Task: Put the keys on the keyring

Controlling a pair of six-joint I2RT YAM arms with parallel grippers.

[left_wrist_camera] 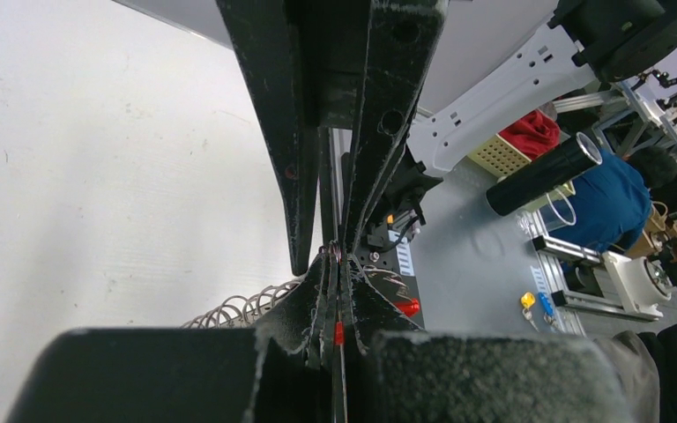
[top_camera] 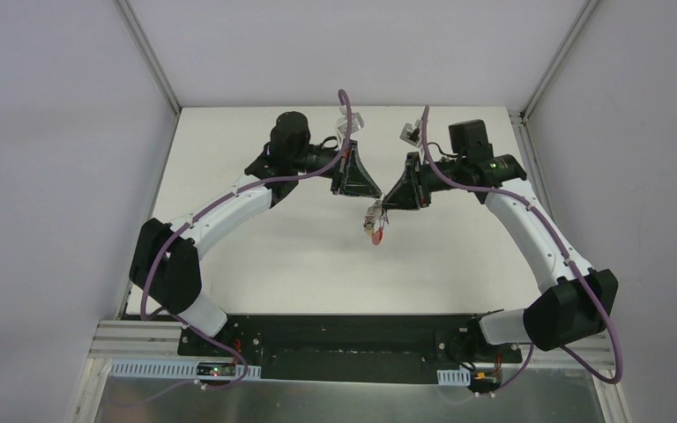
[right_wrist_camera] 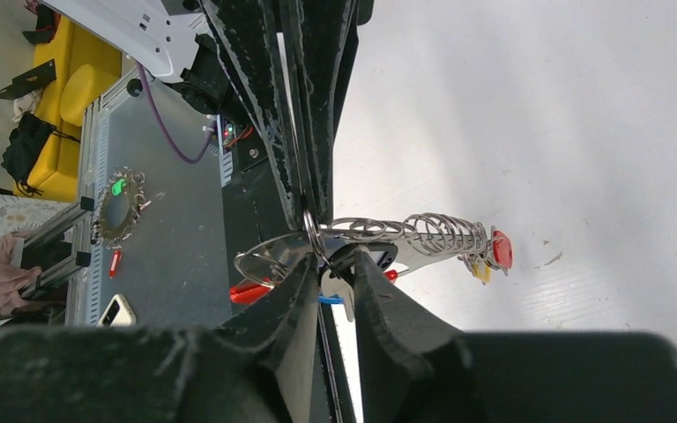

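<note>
Above the table's middle both grippers meet tip to tip. The keyring hangs under them with small keys dangling from it. My left gripper is shut on a thin metal edge of the keyring with a red section. My right gripper is part open around a silver key with a blue mark, right below a wire ring. A coil of wire rings runs off sideways. A red-headed key and a yellow one hang at its end.
White table with walls on three sides. The black base rail runs along the near edge. On the grey bench beyond it lie a yellow-headed key and a blue one. Each arm's fingers fill the other's wrist view.
</note>
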